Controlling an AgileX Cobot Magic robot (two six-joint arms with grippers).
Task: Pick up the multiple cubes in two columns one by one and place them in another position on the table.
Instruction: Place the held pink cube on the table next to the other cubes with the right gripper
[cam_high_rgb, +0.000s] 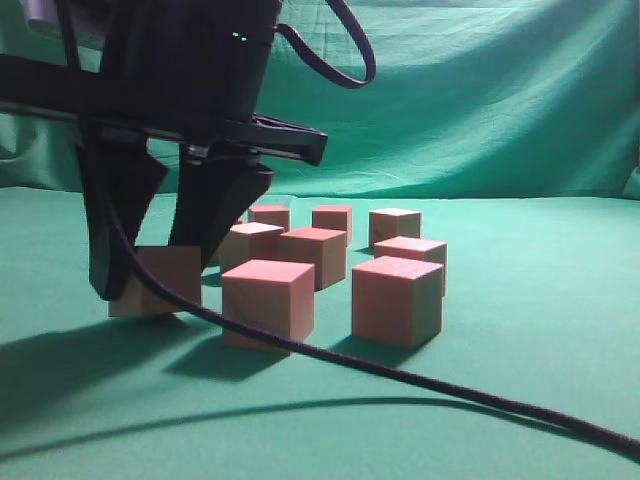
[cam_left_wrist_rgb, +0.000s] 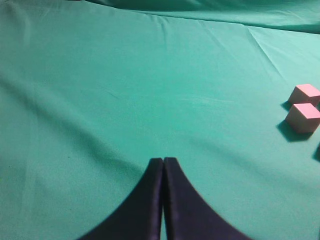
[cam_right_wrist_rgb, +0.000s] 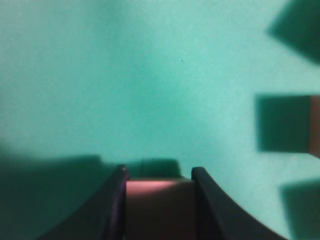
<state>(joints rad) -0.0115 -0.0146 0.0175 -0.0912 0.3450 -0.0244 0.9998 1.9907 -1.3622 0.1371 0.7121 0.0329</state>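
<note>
Several pinkish-red cubes (cam_high_rgb: 313, 255) stand in a loose cluster on the table (cam_high_rgb: 540, 300), which is covered in green cloth. The nearest two are one cube (cam_high_rgb: 268, 303) and another (cam_high_rgb: 397, 298). My right gripper (cam_high_rgb: 140, 270) hangs at the left of the cluster. It is shut on a cube (cam_high_rgb: 165, 280) that sits at cloth level. The right wrist view shows this cube (cam_right_wrist_rgb: 159, 200) between the fingers of the gripper (cam_right_wrist_rgb: 157, 172). My left gripper (cam_left_wrist_rgb: 163, 160) is shut and empty over bare cloth, with two cubes (cam_left_wrist_rgb: 302, 117) far to its right. The left gripper is out of the exterior view.
A black cable (cam_high_rgb: 450, 385) trails from the arm across the front of the table. A draped green backdrop (cam_high_rgb: 480, 100) hangs behind. In the right wrist view the edge of another cube (cam_right_wrist_rgb: 315, 125) and dark cube shadows lie at the right.
</note>
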